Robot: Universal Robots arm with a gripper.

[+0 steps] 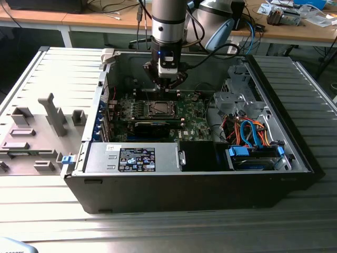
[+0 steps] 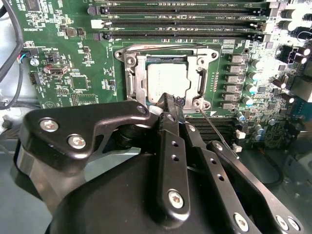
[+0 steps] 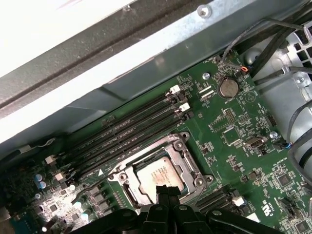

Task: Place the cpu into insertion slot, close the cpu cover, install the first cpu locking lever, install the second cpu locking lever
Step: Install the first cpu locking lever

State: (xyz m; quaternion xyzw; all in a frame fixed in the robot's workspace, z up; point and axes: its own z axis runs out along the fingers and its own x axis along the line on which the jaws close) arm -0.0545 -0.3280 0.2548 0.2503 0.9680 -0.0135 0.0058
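The cpu (image 2: 168,80) lies flat in the insertion slot on the green board, its silver top showing through the opening of the cpu cover (image 2: 138,78). The cover lies down over it. One thin wire locking lever (image 2: 217,127) sticks out slantwise from a socket corner; another runs along the far edge (image 2: 161,45). My gripper (image 2: 168,101) is shut, holding nothing, its tips hovering at the cover's near edge. From outside, the gripper (image 1: 166,83) hangs just behind the socket (image 1: 158,108). The first wrist view shows the cpu (image 3: 156,175) beyond the gripper (image 3: 168,191).
Memory slots (image 2: 185,22) run beside the socket. A long black card (image 1: 152,126) lies in front of it. The case wall (image 3: 122,63) rises close behind. A power supply (image 1: 134,158) and a drive bay with orange and blue cables (image 1: 253,138) fill the case front.
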